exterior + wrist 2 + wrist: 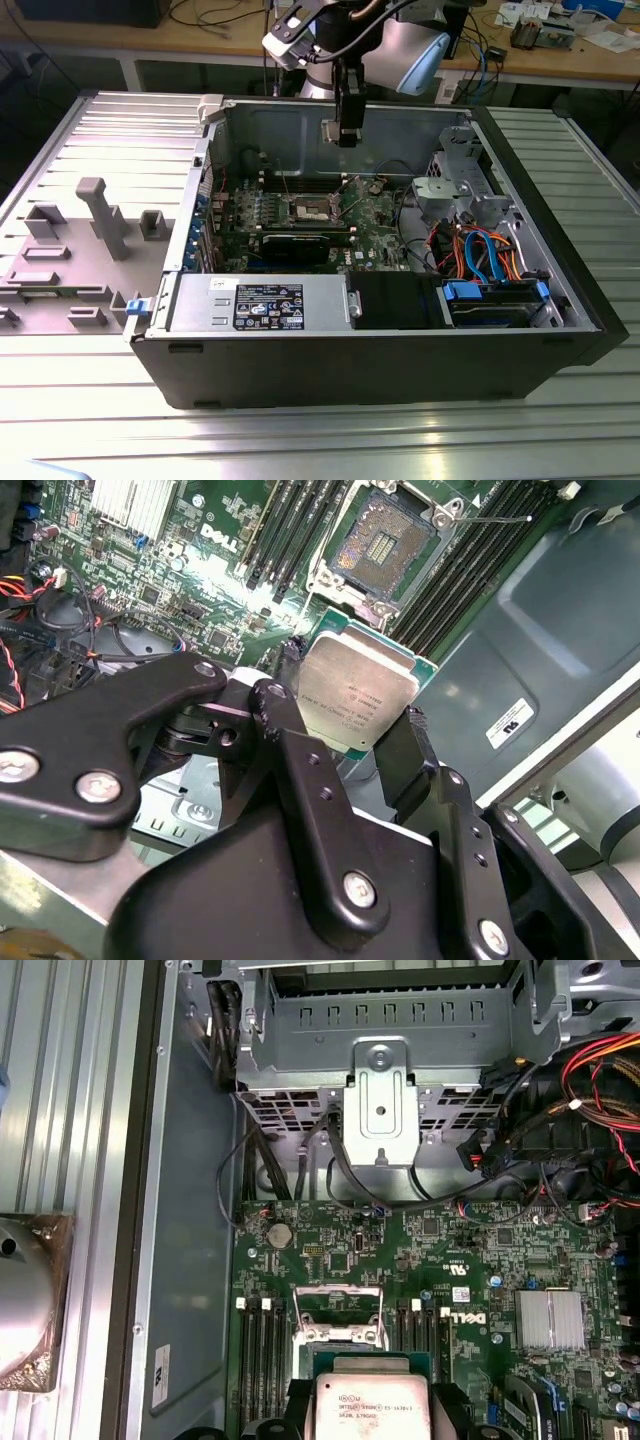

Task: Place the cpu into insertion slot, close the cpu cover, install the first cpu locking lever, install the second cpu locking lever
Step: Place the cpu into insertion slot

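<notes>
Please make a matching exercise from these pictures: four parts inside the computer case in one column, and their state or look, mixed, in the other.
1 cpu
2 insertion slot
3 memory slots
4 heat sink

A silver ribbed block
B held in the gripper
C long, black, beside the insertion slot
D empty, dark gold-speckled centre

Pairs: 1-B, 2-D, 3-C, 4-A.
</notes>
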### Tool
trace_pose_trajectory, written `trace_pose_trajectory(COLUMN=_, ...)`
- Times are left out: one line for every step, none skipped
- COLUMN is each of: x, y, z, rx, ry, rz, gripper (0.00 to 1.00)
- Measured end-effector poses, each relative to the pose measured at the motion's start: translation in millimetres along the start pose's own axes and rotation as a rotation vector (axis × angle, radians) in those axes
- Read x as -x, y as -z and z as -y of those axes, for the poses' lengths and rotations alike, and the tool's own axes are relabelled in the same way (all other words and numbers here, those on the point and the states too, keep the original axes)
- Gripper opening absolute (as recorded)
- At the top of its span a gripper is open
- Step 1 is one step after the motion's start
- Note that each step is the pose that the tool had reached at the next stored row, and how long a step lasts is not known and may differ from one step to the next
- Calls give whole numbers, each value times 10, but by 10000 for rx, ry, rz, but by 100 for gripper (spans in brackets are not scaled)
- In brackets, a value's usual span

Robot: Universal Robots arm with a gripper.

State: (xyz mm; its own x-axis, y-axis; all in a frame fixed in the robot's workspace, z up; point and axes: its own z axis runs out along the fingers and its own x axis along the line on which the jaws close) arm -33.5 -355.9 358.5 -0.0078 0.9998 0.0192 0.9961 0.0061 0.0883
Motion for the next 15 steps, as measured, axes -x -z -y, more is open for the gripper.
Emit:
trace_pose_trajectory(x=0, y=0, z=0, rx=0, ry=0, rz=-1, gripper=55)
trace_pose_trajectory(x=0, y=0, z=0, rx=-1, ry=0, rz=-1, gripper=55)
trace_pose_trajectory(x=0, y=0, z=0, rx=-1, ry=0, rz=0, gripper=55)
trace_pose_trajectory(x=0, y=0, z=0, rx=0, ry=0, rz=-1, gripper=55)
trace_pose_trajectory(x=0, y=-4, z=1, rx=1, ry=0, rz=-2, gripper=55)
trace_pose_trajectory(x=0, y=-10, z=4, rx=2, ry=-1, rz=-4, gripper=55)
trace_pose_trajectory(x=1, y=-18, z=10, rx=1, ry=-1, rz=-2, gripper=55)
trace_pose_trajectory(x=0, y=-27, z=15, rx=0, ry=5, rz=-2, gripper=55)
trace_pose_trajectory(x=0, y=-40, z=28, rx=-1, ry=19, rz=-3, gripper=55)
trace_pose_trajectory(x=0, y=-62, z=74, rx=0, ry=48, rz=-5, gripper=55)
trace_pose_trajectory(x=-6, y=-85, z=100, rx=-1, ry=57, rz=-5, gripper=55)
trace_pose_trajectory(x=-12, y=-99, z=112, rx=-1, ry=57, rz=-6, gripper=55)
trace_pose_trajectory(x=-17, y=-112, z=126, rx=-1, ry=57, rz=-5, gripper=55)
trace_pose_trajectory(x=-23, y=-130, z=144, rx=-1, ry=57, rz=-5, gripper=55)
trace_pose_trajectory(x=-27, y=-145, z=161, rx=-2, ry=57, rz=-6, gripper=55)
